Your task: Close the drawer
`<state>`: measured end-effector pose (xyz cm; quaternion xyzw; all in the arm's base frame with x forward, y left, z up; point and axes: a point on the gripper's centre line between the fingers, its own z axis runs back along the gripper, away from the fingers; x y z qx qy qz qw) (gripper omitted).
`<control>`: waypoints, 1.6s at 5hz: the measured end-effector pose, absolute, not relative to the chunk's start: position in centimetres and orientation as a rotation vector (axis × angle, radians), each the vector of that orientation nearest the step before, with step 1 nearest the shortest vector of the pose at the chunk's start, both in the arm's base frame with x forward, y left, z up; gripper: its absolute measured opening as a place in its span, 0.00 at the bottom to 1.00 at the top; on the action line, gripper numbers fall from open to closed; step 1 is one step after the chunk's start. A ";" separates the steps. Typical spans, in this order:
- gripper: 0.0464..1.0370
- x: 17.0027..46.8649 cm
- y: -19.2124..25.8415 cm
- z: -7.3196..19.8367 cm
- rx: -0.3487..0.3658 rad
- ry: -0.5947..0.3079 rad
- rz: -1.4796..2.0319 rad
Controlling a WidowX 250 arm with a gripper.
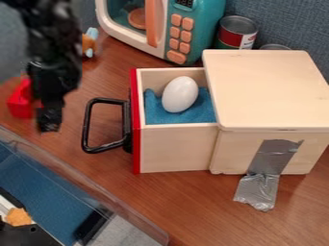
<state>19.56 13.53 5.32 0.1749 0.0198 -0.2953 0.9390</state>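
Observation:
The black gripper [50, 117] hangs at the left of the camera view, to the left of the drawer's handle and apart from it. The wooden drawer [173, 148] stands pulled out to the left from its wooden box [270, 91]. Its front panel [135, 120] is red, with a black loop handle [90, 126] on it. A white egg [180, 94] rests on blue cloth [196, 114] inside the drawer. Whether the gripper's two sides are apart or together cannot be told.
A toy microwave [193, 29] and cans [237, 32] stand behind the box. Grey tape [260, 185] holds the box to the table [186, 206]. A red object [20, 101] lies behind the arm; a clear-walled bin [77, 187] is at the lower left.

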 end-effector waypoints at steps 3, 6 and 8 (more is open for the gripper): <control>0.96 19.4 13.0 4.0 0.224 0.026 -0.591; 0.96 20.7 12.7 2.7 0.146 0.001 -0.558; 0.96 21.5 11.1 1.9 0.117 0.000 -0.574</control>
